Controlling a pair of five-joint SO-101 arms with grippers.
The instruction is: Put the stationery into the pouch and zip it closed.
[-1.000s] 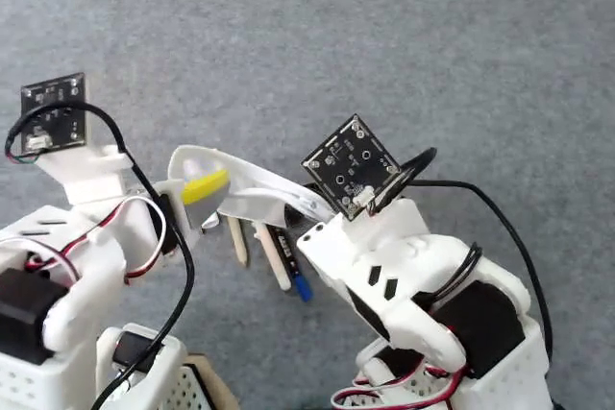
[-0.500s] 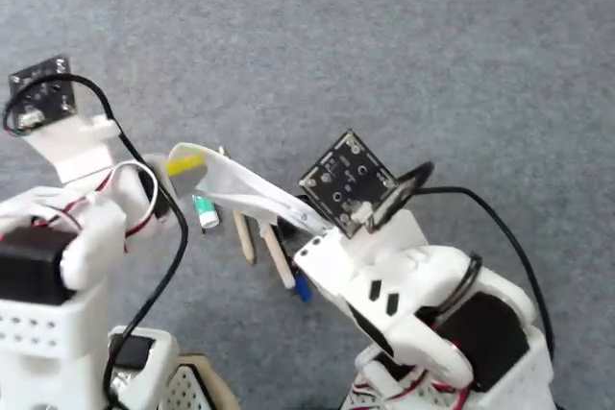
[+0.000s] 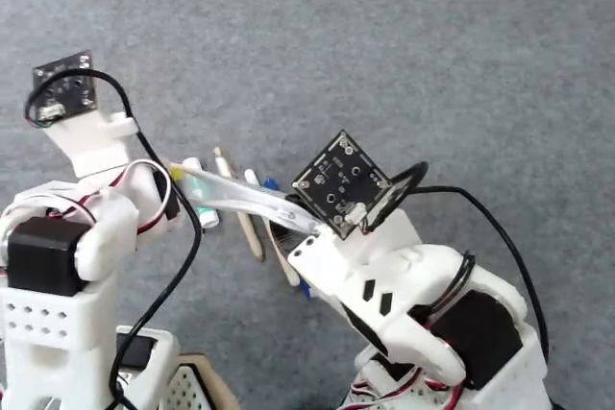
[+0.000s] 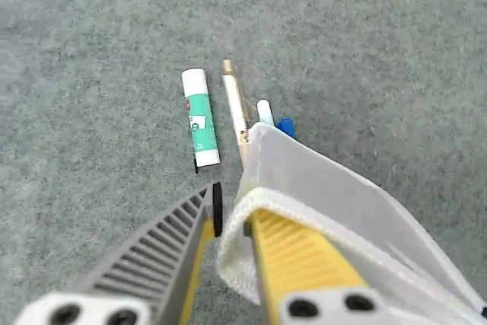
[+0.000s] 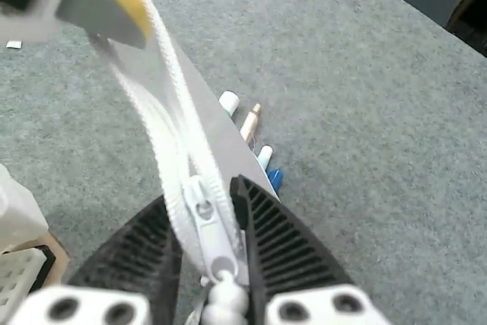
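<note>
Pouch (image 4: 335,195) lower now — left tool (image 4: 232,215), right tool (image 5: 202,195) tight on it; glue-stick (image 4: 199,127) print illegible.

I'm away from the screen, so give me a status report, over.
Left gripper shut on pouch end. Right gripper shut on zipper end. Glue stick, pencil, pens outside, on table.

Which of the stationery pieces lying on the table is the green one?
The glue stick: short, thick, with a green-and-white body. The beige pen lying beside it is slimmer and has no green.
</note>
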